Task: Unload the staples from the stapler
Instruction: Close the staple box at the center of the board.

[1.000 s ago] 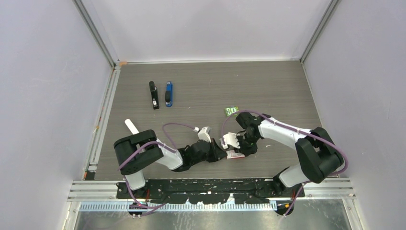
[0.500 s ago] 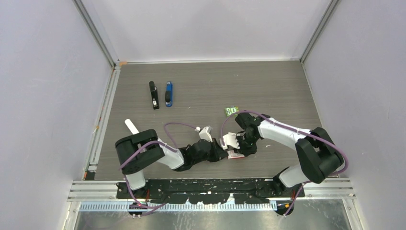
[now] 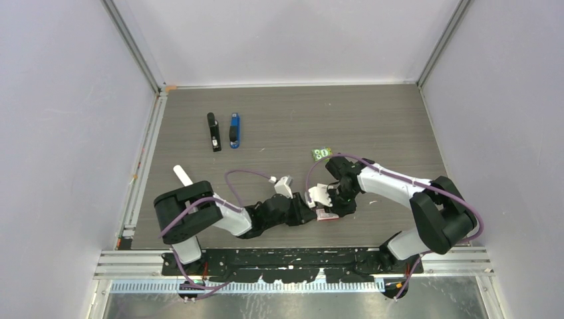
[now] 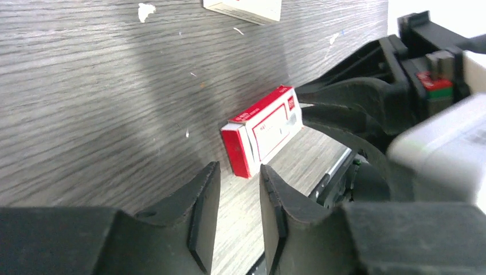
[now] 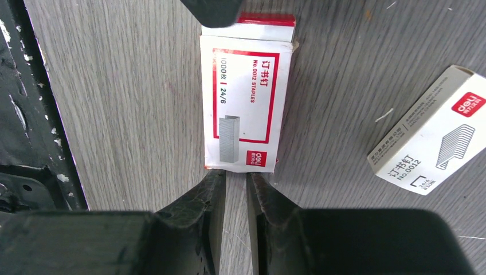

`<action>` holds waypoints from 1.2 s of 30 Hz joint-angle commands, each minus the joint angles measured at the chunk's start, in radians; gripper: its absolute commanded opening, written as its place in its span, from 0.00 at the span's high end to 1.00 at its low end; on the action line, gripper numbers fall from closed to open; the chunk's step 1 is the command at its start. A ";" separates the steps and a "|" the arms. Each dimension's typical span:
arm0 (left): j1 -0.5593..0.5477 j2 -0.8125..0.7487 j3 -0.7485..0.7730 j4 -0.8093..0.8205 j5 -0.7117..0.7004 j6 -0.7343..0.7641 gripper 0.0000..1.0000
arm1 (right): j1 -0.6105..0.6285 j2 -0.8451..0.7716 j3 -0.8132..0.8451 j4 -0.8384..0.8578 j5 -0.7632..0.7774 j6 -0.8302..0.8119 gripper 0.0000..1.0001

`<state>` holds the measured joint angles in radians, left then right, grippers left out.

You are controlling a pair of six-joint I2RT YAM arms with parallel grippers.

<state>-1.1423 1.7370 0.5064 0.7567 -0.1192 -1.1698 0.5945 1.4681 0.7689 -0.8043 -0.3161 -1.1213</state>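
Note:
Two staplers lie at the back left, a black stapler and a blue stapler, both far from my grippers. No loose staples show in any view. A red-and-white staple box lies flat near the front edge between the two grippers. My left gripper is open a little and empty, its tips just short of the box's red end. My right gripper has a narrow gap with only table showing in it, its tips against the box's other end.
A white staple box lies close beside the red one. A small green packet sits behind the right arm. The black front rail runs right by the grippers. Walls close in the table's left, back and right.
The left arm's shoulder has swung slightly to the left. Both grippers stay at the red-and-white box, which has hardly moved.

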 commanded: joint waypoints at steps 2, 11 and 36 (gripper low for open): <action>0.007 -0.125 -0.048 -0.028 -0.036 0.031 0.63 | 0.008 0.047 -0.017 0.091 -0.011 -0.006 0.74; 0.008 -0.046 -0.048 0.076 -0.002 0.015 0.45 | 0.008 0.055 -0.014 0.088 -0.011 -0.003 0.74; 0.012 0.123 0.044 0.151 0.061 -0.056 0.70 | 0.008 0.065 -0.010 0.080 -0.016 -0.001 0.75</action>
<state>-1.1240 1.8435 0.5407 0.8898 -0.0834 -1.2251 0.5938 1.4845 0.7822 -0.8131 -0.3157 -1.1019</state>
